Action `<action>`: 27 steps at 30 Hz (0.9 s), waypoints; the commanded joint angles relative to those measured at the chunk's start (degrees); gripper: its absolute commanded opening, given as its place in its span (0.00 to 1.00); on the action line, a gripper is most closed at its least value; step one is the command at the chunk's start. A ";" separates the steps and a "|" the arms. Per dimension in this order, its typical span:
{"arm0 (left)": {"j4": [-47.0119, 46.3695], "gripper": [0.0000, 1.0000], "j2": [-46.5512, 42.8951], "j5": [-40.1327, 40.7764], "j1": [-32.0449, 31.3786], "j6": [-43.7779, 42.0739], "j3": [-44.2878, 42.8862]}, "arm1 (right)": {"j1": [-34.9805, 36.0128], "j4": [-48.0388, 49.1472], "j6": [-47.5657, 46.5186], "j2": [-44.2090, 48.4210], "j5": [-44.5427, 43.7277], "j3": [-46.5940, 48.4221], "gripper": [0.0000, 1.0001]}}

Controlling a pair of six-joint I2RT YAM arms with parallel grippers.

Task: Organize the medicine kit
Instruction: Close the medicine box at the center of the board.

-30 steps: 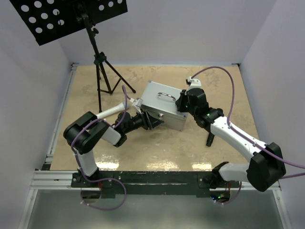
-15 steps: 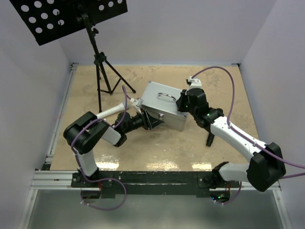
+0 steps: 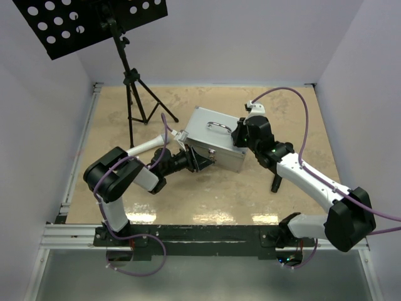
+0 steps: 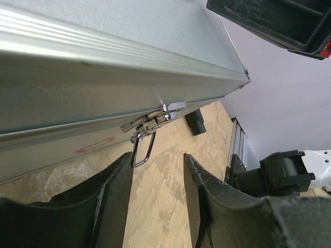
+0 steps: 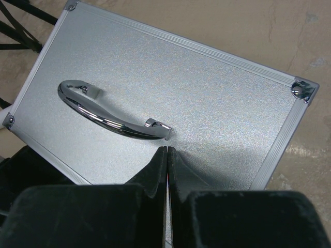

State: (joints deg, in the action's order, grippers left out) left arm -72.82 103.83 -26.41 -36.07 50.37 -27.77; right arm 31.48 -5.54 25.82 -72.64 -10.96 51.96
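Top view: we note the closed silver case (image 3: pixel 213 139) mid-table, right of the tripod stand (image 3: pixel 133 100). The left gripper (image 3: pixel 202 160) is at its near-left face, the right gripper (image 3: pixel 240 134) at its right end.
Left wrist: fingers (image 4: pixel 111 201) apart, gripping nothing; the latch (image 4: pixel 155 120) lies beyond the gap.
Right wrist: jaws pressed together over the lid, just near of the handle (image 5: pixel 111 116).

We find bare table (image 3: pixel 213 197) on the near side of the metal case (image 3: pixel 210 135). The tripod stand (image 3: pixel 133 103) blocks the far left. The left gripper (image 4: pixel 158 163), jaws apart, crowds the front latch (image 4: pixel 152 121), and the right gripper (image 5: pixel 166 155), pressed closed, sits over the lid's edge.
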 commanded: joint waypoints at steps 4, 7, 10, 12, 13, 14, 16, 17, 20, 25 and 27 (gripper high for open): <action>-36.08 0.47 0.06 -0.30 0.04 -0.18 0.26 | 0.07 1.50 -0.95 0.04 -1.08 0.16 0.00; -36.08 0.46 0.14 -0.13 0.13 -0.10 0.17 | 0.07 1.50 -0.95 0.13 -1.08 0.24 0.00; -36.08 0.45 0.23 0.22 0.13 -0.01 0.00 | 0.07 1.50 -1.04 0.13 -1.08 0.15 0.00; -36.08 0.44 0.32 0.13 0.13 0.17 -0.44 | 0.07 1.50 -1.04 0.13 -1.08 0.15 0.00; -36.08 0.44 0.41 0.13 0.13 0.17 -0.53 | 0.07 1.50 -1.04 0.13 -1.08 0.15 0.00; -35.99 0.43 0.41 0.13 0.13 0.25 -0.71 | 0.07 1.58 -1.04 0.13 -1.08 0.15 0.00; -36.08 0.42 0.76 0.31 0.13 0.78 -1.14 | 0.07 1.59 -1.04 0.04 -0.82 0.15 0.00; -36.08 0.41 0.93 0.31 0.21 0.87 -1.15 | -0.02 1.50 -1.04 -0.04 -0.82 0.15 0.00; -35.99 0.41 1.20 0.31 0.22 1.22 -1.41 | -0.02 1.59 -1.13 0.04 -0.82 -0.02 0.00; -36.08 0.39 1.20 0.57 0.13 1.13 -1.50 | 0.07 1.67 -1.13 -0.04 -0.90 0.07 0.00; -36.08 0.39 1.20 0.84 0.22 1.13 -1.59 | 0.07 1.59 -1.13 -0.13 -0.90 0.24 0.00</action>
State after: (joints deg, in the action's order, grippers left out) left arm -72.88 104.42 -26.35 -36.05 51.70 -27.86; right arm 31.48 -5.54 25.61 -72.75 -10.96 51.96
